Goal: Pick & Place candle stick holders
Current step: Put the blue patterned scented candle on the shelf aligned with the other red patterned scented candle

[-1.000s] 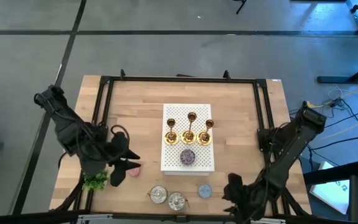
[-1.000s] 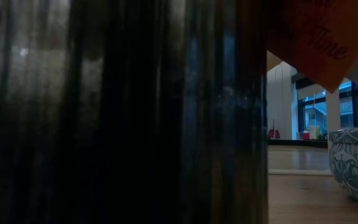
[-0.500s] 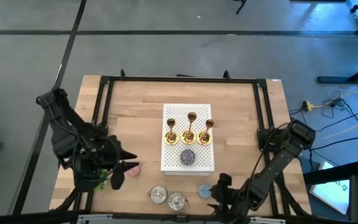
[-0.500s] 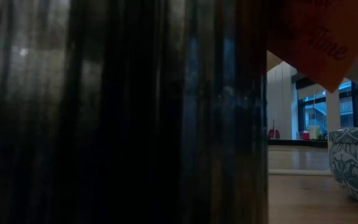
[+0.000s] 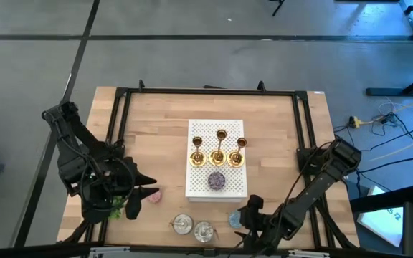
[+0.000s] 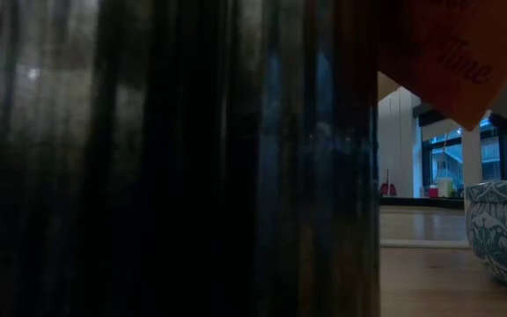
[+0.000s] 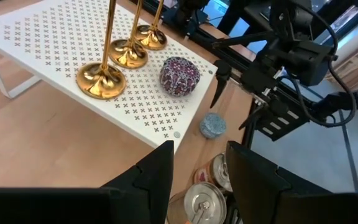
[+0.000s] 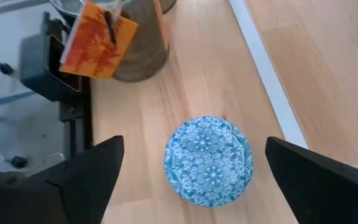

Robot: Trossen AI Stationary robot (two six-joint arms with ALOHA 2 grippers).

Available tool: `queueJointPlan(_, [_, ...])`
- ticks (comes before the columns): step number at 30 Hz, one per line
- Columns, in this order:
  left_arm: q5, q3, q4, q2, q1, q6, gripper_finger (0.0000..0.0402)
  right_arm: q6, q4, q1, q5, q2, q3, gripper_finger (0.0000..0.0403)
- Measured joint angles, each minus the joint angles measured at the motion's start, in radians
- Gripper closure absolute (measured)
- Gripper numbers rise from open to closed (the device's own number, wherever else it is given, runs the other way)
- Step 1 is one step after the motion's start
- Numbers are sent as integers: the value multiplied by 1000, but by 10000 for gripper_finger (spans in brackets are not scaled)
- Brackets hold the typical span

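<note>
From above, the three shiny gold candle stick holders (image 5: 218, 150) stand upright in a row on a white perforated metal shelf (image 5: 217, 188), with a purple patterned disc (image 5: 216, 180) just in front of them. The shelf sits in the middle of the pale wooden plank surface (image 5: 156, 136), inside a black frame. My right gripper (image 5: 244, 228) is at the near edge beside a blue patterned disc (image 5: 235, 219), well apart from the holders. My left gripper (image 5: 136, 195) is at the near left, next to a pink disc (image 5: 153, 196).

In the low view, a dark blurred shape fills most of the picture; windows show far behind.

My left wrist view shows my fingers (image 7: 157, 177) partly apart with nothing between them, and the holders' thin stems and round flared bases (image 7: 101, 79) on the shelf.

In my right wrist view, my fingers (image 8: 86, 171) stand wide open on both sides of the blue disc, not touching it.
</note>
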Motion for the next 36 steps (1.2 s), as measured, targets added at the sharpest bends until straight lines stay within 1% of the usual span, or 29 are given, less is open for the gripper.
queueJointPlan(10, [-4, 0, 0, 0, 0, -6, 258, 27, 9, 0, -26, 67, 0, 8])
queueJointPlan(22, [-11, 0, -1, 0, 0, -6, 259, 9, 30, -21, -26, 96, -1, 8])
queueJointPlan(32, [-15, 0, -5, 0, 0, -6, 296, 8, 63, -44, -30, 135, -1, 8])
queueJointPlan(36, [-15, 0, -6, 0, 0, -5, 304, 8, 59, -50, -30, 136, -1, 8])
